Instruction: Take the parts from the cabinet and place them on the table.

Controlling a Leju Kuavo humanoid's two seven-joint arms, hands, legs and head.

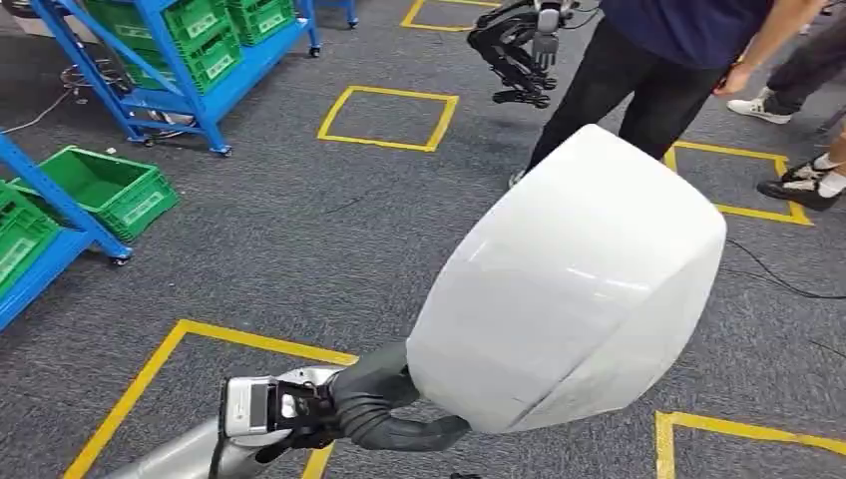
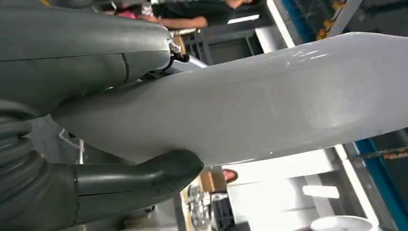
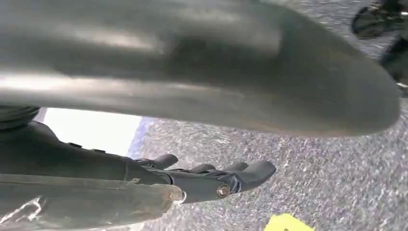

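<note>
**White shell part held over workshop floor**

The left robot hand [image 1: 374, 404], lower centre of the frame, grips a large white shell part [image 1: 569, 289] by its lower edge, above grey carpet [image 1: 299, 220]. The right robot hand [image 3: 211, 178] holds nothing, fingers extended. Green crates [image 1: 105, 190] sit upper left; a person [image 1: 658, 70] stands upper right.

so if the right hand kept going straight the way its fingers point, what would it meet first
Probably nothing soon: past the right hand the fingers point across open grey carpet, though depth is unclear.
</note>
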